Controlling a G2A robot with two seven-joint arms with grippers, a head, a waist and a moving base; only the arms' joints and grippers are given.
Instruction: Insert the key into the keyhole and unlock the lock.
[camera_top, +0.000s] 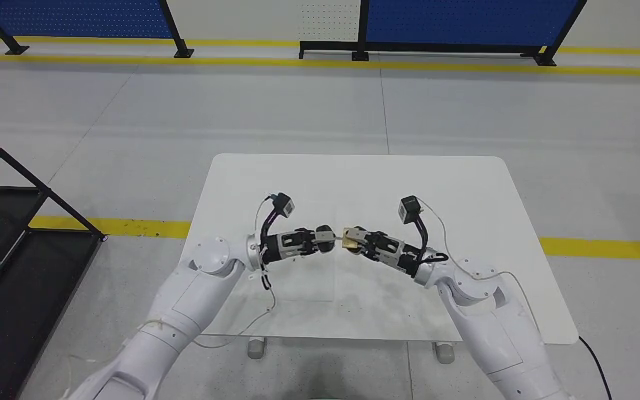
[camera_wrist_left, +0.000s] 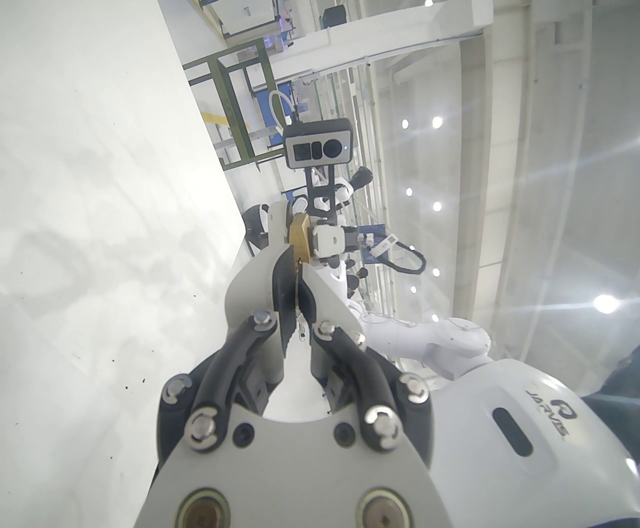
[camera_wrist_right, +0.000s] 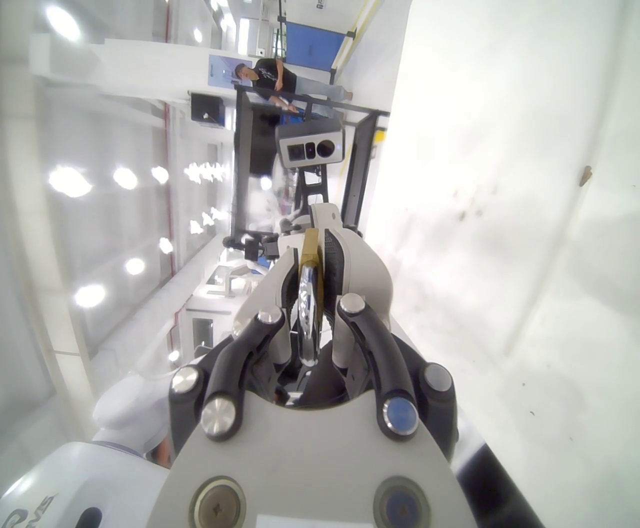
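The right jaws are clamped on a brass-coloured padlock with a silver shackle (camera_wrist_right: 310, 248). The shackle lies back between the jaws toward the wrist, and the brass body is gripped at the tips and pokes just past them.

The left jaws are closed on a thin flat metal key (camera_wrist_left: 298, 282), seen edge-on between the black pads (camera_wrist_left: 284, 282), with its blade pointing out past the tips. Just beyond the left tips the blade meets the facing end of the padlock's body. I cannot tell how deep it sits in the keyhole.

The two pairs of jaws face each other tip to tip, very near, with the padlock between them. Below both jaws and apart from them lies the white rectangular table (camera_top: 450, 190); padlock and key are held in the air over its middle.

Well beyond the table's far edge run a yellow floor stripe (camera_top: 250, 62) and blue panels in black frames (camera_top: 460, 20).
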